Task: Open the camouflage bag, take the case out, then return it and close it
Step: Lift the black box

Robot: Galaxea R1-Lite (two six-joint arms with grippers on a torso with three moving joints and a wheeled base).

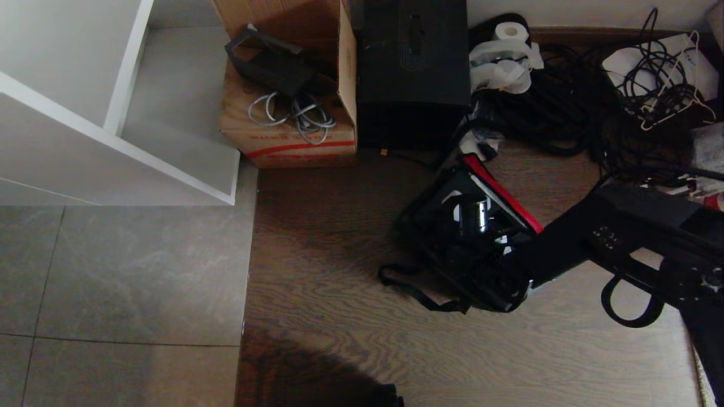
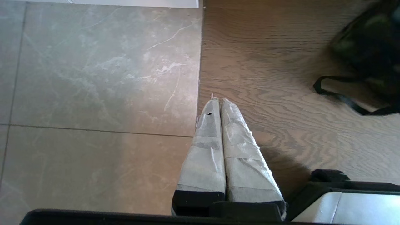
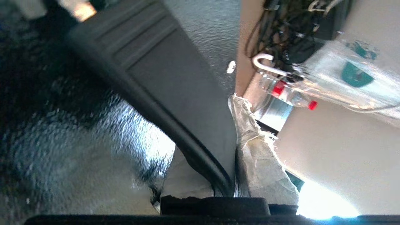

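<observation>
On the wooden floor [image 1: 339,237] we see the camouflage bag [image 1: 452,249] lying open, red lid lining up, the case's [image 3: 175,87] black handle clamped in our right gripper [image 3: 231,150] over it, while our left gripper [image 2: 218,103] hangs pressed together over the floor's tile seam.

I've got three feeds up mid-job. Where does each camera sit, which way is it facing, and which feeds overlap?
Head: high on the robot, looking down at the floor and the open camouflage bag; the right arm reaches in.
Left wrist: behind the shut left hand, facing tile and wood floor.
Right wrist: behind the right hand, clamped on the case.
Shared: head and left wrist views both show the bag's black strap.
</observation>
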